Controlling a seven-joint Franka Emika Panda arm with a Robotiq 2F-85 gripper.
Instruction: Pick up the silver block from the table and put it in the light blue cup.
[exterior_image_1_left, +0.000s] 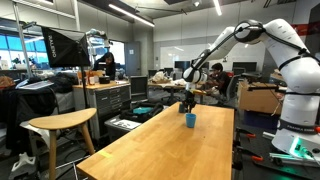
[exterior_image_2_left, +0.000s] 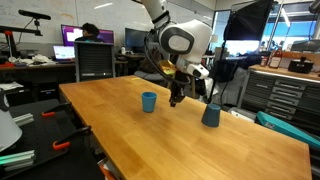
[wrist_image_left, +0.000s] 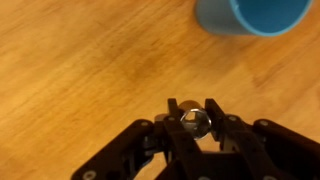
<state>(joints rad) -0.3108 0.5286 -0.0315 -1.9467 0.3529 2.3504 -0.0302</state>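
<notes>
My gripper (wrist_image_left: 190, 108) is shut on the small shiny silver block (wrist_image_left: 191, 121), held between the fingertips above the wooden table (wrist_image_left: 70, 70). In an exterior view the gripper (exterior_image_2_left: 176, 97) hangs just above the table, between the light blue cup (exterior_image_2_left: 148, 101) and a darker blue cup (exterior_image_2_left: 210, 115). A blue cup (wrist_image_left: 250, 15) shows at the top right of the wrist view, apart from the gripper; I cannot tell which cup it is. In an exterior view the gripper (exterior_image_1_left: 188, 103) is just above bare table.
The long wooden table (exterior_image_2_left: 200, 150) runs through both exterior views. A wooden stool (exterior_image_1_left: 60, 125) stands beside it. Desks, monitors, cabinets and seated people are behind. The robot base (exterior_image_1_left: 295, 110) stands at the table's side.
</notes>
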